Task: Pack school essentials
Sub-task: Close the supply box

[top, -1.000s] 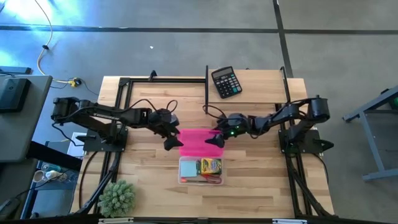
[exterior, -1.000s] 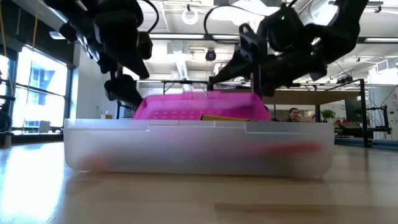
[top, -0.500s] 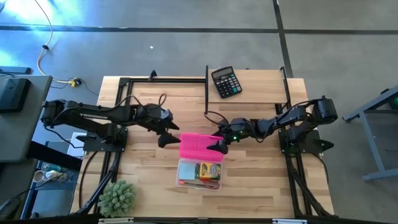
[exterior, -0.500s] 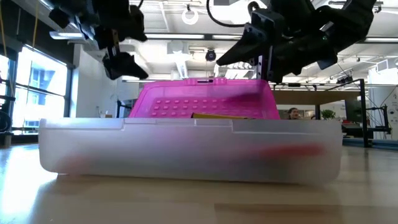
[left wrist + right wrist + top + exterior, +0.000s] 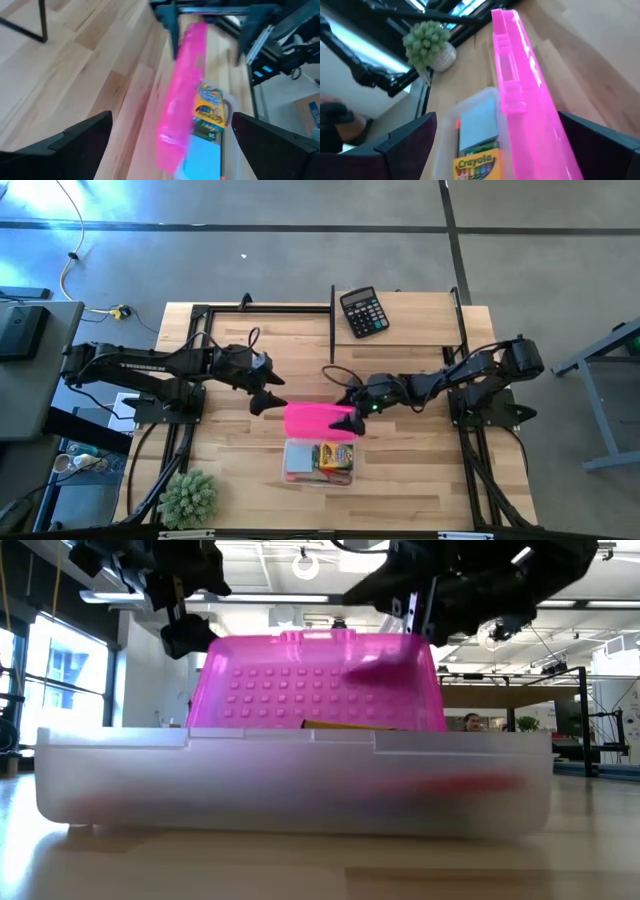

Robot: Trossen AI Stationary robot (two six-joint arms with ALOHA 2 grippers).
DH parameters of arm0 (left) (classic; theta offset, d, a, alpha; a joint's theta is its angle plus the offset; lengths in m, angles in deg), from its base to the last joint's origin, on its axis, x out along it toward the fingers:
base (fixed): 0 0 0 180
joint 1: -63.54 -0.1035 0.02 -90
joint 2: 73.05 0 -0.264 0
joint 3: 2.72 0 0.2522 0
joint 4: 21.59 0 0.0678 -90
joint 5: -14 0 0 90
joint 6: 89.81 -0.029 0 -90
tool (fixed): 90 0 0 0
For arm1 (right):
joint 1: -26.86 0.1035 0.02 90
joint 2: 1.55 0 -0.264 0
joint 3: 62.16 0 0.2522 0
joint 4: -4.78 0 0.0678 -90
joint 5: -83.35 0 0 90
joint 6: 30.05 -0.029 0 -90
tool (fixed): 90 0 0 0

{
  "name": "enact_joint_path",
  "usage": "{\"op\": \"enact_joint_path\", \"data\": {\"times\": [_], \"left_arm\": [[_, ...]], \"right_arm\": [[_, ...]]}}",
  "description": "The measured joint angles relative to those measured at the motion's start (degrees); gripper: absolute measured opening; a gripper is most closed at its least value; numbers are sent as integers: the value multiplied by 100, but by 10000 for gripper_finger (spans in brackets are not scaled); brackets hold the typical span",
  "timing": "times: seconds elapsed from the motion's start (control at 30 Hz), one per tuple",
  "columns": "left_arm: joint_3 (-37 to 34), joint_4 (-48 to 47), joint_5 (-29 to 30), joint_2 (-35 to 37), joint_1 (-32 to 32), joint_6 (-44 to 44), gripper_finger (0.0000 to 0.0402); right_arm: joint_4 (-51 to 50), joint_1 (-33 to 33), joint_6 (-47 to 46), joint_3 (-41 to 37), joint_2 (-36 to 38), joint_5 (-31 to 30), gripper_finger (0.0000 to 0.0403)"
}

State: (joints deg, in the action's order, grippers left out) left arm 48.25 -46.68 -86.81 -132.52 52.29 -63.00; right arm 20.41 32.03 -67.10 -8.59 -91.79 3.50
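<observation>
A clear plastic box (image 5: 318,462) sits on the table, with a yellow-green crayon box (image 5: 337,452) and a light blue notepad (image 5: 300,458) inside. Red and orange pieces lie along its near wall. Its pink lid (image 5: 318,420) stands nearly upright on the box's far rim. It also shows in the low view (image 5: 318,680). My right gripper (image 5: 350,420) is open at the lid's right end. My left gripper (image 5: 266,402) is open and empty, left of the lid and apart from it. My right gripper stands open astride the pink lid's right end (image 5: 540,135), coming level from the table's right. One finger (image 5: 600,145) is on the lid's far face and the other on the box side. The far finger seems to push the lid, which stands on its hinged edge.
A black calculator (image 5: 362,311) lies at the far edge. A fuzzy green plant (image 5: 188,498) stands at the near left corner. Black frame rails run along both table sides. Bare wood lies left and right of the box.
The pink lid has swung up from a low tilt behind the box to nearly upright, hinged edge staying on the far rim. My right gripper has followed it toward the near edge. My left gripper has moved up. The box has slid slightly nearer.
</observation>
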Motion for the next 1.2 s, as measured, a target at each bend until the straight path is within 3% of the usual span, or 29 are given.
{"op": "enact_joint_path", "data": {"times": [0.47, 0.93, 1.2], "left_arm": [[0, -134, 96, -26, 2, -2, 400], [0, -136, 96, -26, 2, -2, 400], [0, -136, 282, -26, 183, -2, 400]], "right_arm": [[-1403, 767, 351, 1013, 0, -391, 398], [-1565, 1739, 86, 1020, 0, -936, 398], [-1487, 1891, -25, 1020, 0, -1299, 398]]}}
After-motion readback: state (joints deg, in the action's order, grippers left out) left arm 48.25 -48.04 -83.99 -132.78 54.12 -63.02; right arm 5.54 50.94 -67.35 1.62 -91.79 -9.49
